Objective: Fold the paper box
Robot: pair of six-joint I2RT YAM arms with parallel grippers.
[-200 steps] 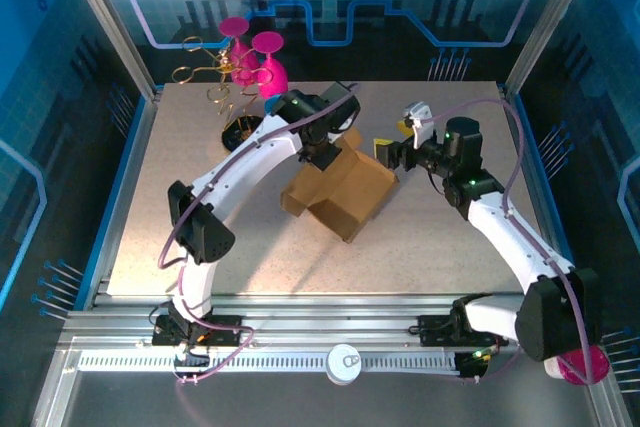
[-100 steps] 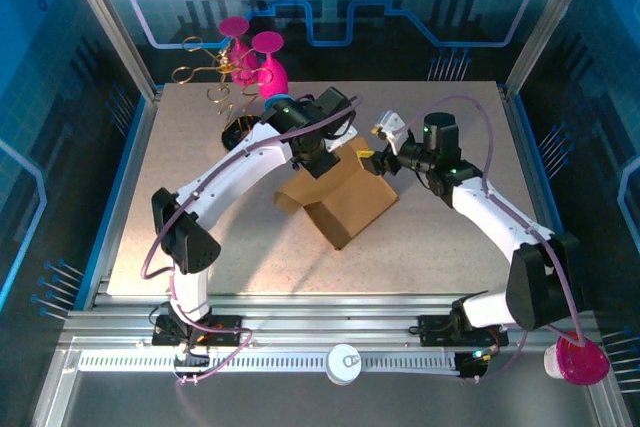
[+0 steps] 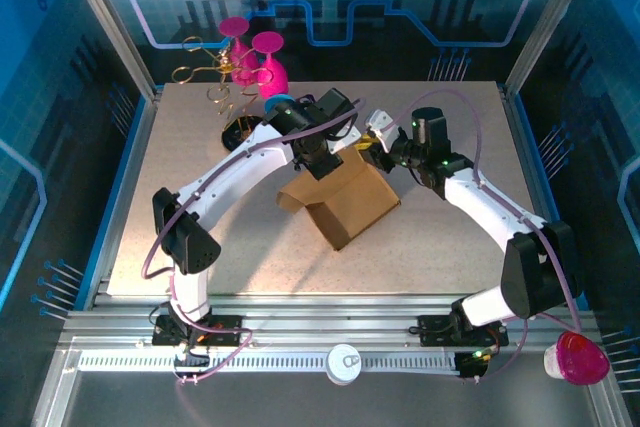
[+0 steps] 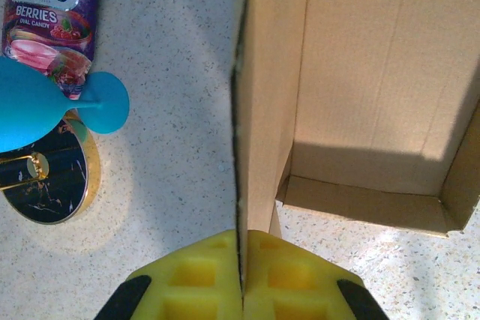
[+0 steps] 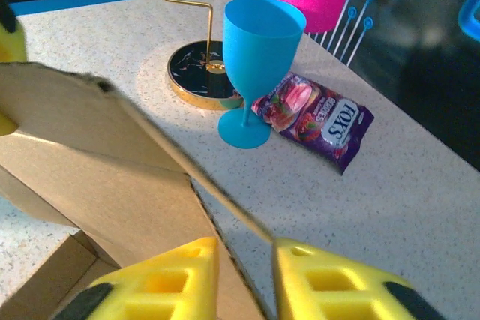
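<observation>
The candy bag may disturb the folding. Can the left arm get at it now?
Probably not yet: the left gripper is shut on a wall of the box. Freed, it likely could, as the candy bag lies close, with bare table between.

Blue goblet stands between candy packet and gold-rimmed stand base

High rear view looks down; close wrist views seemingly share paper box.

Bright light falls from above; a hard shadow crosses the paper box interior, and the lower frame edges look slightly soft.
</observation>
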